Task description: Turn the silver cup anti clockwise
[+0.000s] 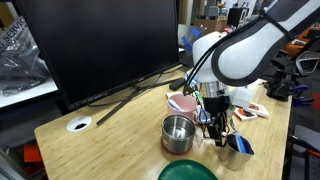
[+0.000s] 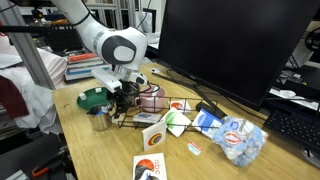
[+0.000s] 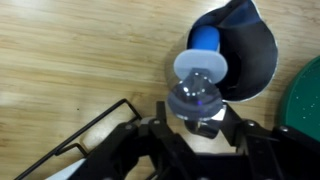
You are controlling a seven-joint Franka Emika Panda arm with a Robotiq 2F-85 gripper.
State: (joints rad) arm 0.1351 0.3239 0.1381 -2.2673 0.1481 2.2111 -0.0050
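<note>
**Work surface.** A wooden table [image 1: 110,135] carries a large dark monitor [image 1: 100,45] at the rear. In an exterior view, a steel pot [image 1: 178,132] stands near the front edge. A green bowl [image 1: 188,172] lies just in front of it at the frame border.

**Task item.** The silver cup [image 1: 238,150] stands upright on the table. It is near the steel pot and apart from it, close to the table's front corner. In the wrist view the silver cup [image 3: 250,65] is seen from above, with a dark interior. A blue part [image 3: 208,40] projects from its rim and ends in a pale disc and a translucent knob [image 3: 195,100]. The green bowl [image 3: 305,100] shows at the frame edge, beside the cup and not touching it. In an exterior view, the silver cup [image 2: 100,121] sits in front of the green bowl [image 2: 93,98].

**Gripper.** The gripper [image 1: 216,128] points down, between the steel pot and the cup and low over the table. In the wrist view the gripper [image 3: 196,125] has its fingers [image 3: 160,135] set at a moderate gap. They stand close on either side of the knob. The pads do not press on the knob.

**Other items.** A black wire rack [image 2: 150,112] stands beside the gripper [image 2: 115,108]. Printed packets [image 2: 178,122] and a clear bag [image 2: 240,140] lie further along the table.
</note>
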